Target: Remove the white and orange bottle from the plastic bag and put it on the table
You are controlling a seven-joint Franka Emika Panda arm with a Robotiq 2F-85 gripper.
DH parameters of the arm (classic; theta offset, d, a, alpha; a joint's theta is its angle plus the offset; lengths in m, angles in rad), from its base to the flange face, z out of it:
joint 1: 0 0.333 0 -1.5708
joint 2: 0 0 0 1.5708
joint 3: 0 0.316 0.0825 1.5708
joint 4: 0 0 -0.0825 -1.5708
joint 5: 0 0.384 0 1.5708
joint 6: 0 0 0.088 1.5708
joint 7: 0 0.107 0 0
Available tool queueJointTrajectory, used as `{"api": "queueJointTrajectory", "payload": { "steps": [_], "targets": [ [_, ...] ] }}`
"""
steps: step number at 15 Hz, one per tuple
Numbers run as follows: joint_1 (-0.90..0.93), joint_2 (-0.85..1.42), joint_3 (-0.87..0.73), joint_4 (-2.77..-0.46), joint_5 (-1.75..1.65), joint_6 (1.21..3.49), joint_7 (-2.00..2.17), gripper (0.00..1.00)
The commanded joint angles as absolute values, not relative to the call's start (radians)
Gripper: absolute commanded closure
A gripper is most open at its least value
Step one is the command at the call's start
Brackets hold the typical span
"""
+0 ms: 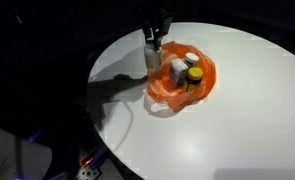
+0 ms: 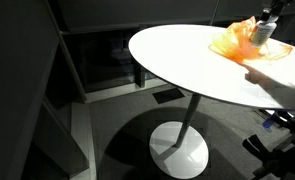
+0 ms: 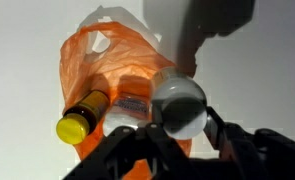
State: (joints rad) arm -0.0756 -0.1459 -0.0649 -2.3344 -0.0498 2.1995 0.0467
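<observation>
An orange plastic bag [image 1: 203,88] lies open on the round white table [image 1: 237,130]; it shows in both exterior views and in the wrist view [image 3: 92,50]. My gripper [image 3: 179,112] is shut on a white bottle [image 3: 179,98], seen from above by its round cap. It holds the bottle upright at the bag's edge [image 1: 152,55], still over its rim. In the bag lie a yellow-capped dark bottle [image 3: 75,125] and a white bottle. The held bottle's label shows in part.
The table edge [image 2: 167,75] runs close to the bag on the gripper's side, with dark floor beyond. Bare white tabletop [image 3: 257,70] lies beside the bag. The table's pedestal base [image 2: 179,150] stands below.
</observation>
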Motion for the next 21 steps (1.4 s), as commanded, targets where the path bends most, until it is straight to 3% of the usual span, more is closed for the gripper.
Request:
{"api": "queueJointTrajectory", "payload": {
  "steps": [1, 17, 19, 21],
  "targets": [
    [-0.049, -0.201, -0.039, -2.361, -0.043, 2.187, 0.044, 0.81],
    [-0.023, -0.133, -0.038, -2.482, -0.015, 2.303, -0.017, 0.81],
    [-0.022, -0.133, -0.040, -2.491, -0.008, 2.321, -0.025, 0.29],
    [-0.021, -0.145, -0.037, -2.494, -0.010, 2.308, -0.016, 0.26]
  ]
}}
